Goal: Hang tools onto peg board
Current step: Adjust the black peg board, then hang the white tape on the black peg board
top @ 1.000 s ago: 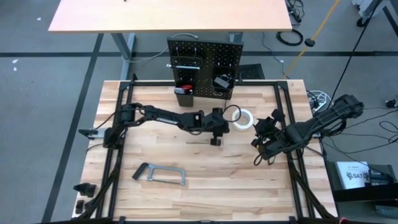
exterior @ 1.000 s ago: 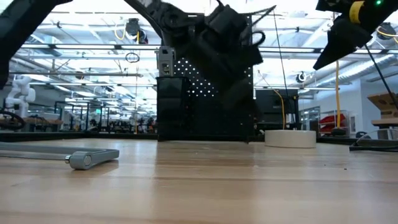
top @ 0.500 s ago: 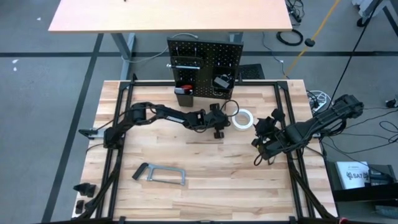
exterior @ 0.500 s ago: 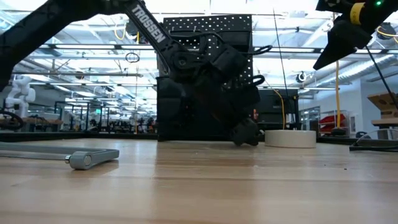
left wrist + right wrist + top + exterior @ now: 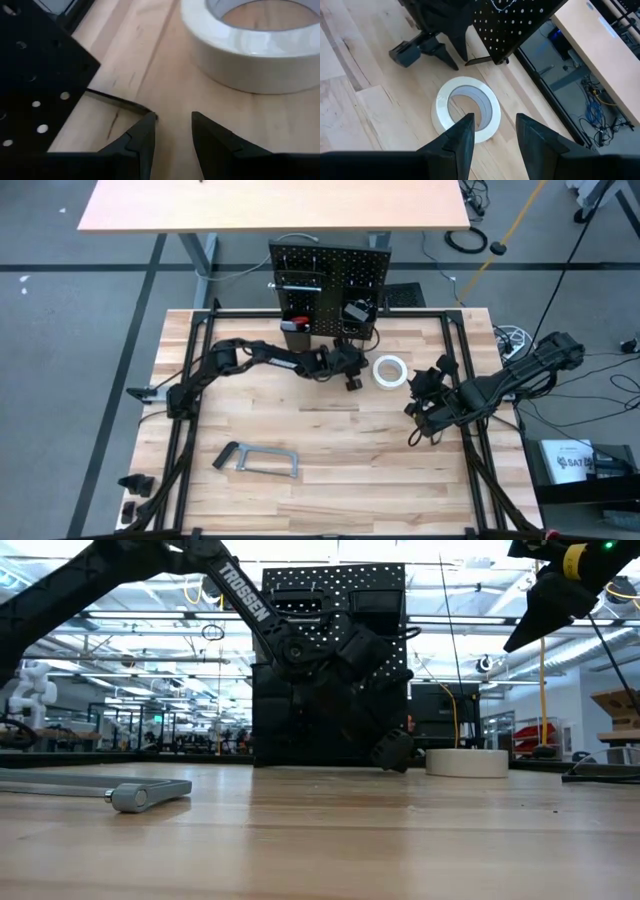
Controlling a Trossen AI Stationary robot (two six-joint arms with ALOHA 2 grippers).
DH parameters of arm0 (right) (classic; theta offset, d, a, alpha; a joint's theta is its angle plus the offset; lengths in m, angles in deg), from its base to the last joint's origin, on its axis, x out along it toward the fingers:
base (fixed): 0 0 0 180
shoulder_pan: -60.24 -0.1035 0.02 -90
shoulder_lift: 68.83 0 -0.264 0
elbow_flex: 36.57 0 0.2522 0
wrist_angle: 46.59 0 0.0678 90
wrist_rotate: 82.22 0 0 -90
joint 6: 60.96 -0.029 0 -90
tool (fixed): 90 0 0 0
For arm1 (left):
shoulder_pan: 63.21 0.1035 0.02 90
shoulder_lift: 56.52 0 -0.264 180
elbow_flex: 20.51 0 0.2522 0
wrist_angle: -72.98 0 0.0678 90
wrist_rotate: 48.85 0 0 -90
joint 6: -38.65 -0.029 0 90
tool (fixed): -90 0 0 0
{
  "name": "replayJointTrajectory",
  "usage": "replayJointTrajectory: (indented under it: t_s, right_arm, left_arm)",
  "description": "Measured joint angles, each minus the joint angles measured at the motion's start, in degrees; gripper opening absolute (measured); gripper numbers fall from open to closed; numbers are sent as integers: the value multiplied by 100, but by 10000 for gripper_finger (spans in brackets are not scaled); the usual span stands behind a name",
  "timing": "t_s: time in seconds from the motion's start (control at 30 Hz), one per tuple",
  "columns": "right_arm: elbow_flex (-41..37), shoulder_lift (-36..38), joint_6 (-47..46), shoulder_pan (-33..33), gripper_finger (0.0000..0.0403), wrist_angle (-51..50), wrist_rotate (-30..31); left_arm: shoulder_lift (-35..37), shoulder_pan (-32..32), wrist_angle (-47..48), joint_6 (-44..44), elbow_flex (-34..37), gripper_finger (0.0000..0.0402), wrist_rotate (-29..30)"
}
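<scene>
The black peg board (image 5: 328, 280) stands upright at the table's far edge, with a red-handled tool (image 5: 296, 323) in its left bin and more tools on it. A white tape roll (image 5: 390, 370) lies flat on the table in front of it. My left gripper (image 5: 173, 120) is open and empty, low over the table between the peg board's foot (image 5: 35, 75) and the tape roll (image 5: 250, 50). My right gripper (image 5: 495, 125) is open and empty, raised above the table to the right of the tape roll (image 5: 467, 110). A grey hacksaw lies flat near the front left.
Black frame rails (image 5: 190, 410) run along the table's left and right sides. My left arm (image 5: 300, 640) stands in front of the peg board in the low view. Bare wood (image 5: 330, 430) lies between the hacksaw and the tape roll.
My left gripper has gone toward the table's far edge and down, from mid-table to just above the tabletop in front of the peg board, beside the tape roll. My right arm has kept still.
</scene>
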State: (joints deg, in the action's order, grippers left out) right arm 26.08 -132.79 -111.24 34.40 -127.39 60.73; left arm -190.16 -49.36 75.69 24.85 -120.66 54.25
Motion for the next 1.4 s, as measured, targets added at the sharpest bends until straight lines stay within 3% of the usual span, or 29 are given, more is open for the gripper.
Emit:
replayJointTrajectory:
  t_s: [0.33,1.2,1.4]
  right_arm:
    - [0,0,2,2,137,22,-4]
    - [0,0,24,1,137,85,94]
    - [0,0,24,0,137,87,77]
  left_arm:
    - [-53,38,-206,-7,9,130,-620]
    - [-215,275,-420,799,-297,130,-655]
    - [-182,221,-409,625,-297,130,-1052]
